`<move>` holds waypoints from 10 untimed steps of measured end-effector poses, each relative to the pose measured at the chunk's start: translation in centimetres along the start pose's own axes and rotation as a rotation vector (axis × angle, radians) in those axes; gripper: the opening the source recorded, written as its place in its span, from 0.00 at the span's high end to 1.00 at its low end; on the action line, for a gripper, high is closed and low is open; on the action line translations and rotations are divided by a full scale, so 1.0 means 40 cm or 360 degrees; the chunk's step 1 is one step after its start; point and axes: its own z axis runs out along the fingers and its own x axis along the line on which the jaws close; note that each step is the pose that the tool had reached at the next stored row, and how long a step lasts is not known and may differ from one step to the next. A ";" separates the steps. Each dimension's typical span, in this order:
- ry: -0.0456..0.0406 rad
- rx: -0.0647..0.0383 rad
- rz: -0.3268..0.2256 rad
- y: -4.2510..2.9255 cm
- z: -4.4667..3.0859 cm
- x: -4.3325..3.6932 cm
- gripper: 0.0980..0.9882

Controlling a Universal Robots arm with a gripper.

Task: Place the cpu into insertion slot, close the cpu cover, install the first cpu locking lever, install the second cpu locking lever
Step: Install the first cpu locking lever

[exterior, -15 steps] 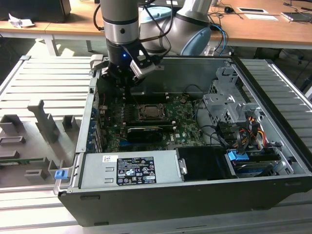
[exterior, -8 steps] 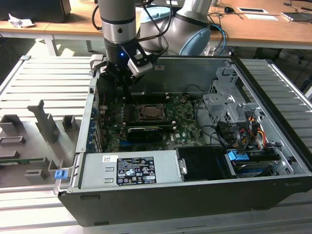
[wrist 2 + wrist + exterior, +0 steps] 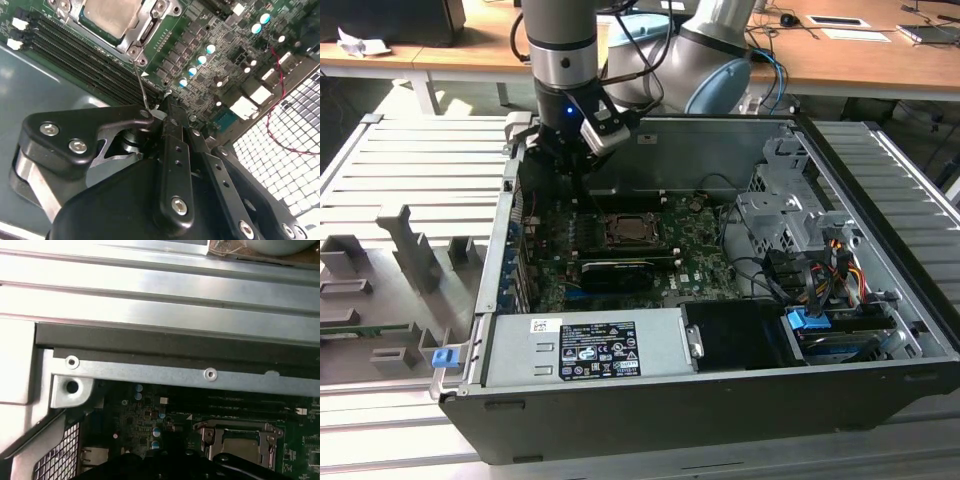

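Wooden desks stand behind the open case. Cpu sits in the slot, cover closed over it (apparently); the gripper, jaws shut at a thin lever, hovers just beside, levers unlatched.

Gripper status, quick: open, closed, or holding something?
Gripper: closed; its tip sits at the thin lever beside the cpu cover.
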 end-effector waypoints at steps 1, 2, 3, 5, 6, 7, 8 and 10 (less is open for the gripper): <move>0.0000 0.0000 0.0000 0.001 0.001 -0.001 0.99; 0.0000 0.0000 0.0000 0.002 0.003 -0.004 0.99; 0.0000 0.0000 0.0001 0.003 0.006 -0.011 0.99; 0.0001 0.0000 0.0001 0.003 0.011 -0.028 0.99; 0.0001 0.0000 0.0002 0.003 0.012 -0.034 0.99; 0.0002 0.0000 0.0002 0.003 0.013 -0.040 0.99; 0.0002 0.0000 0.0004 0.002 0.014 -0.050 0.99; 0.0002 0.0000 0.0008 0.001 0.016 -0.064 0.99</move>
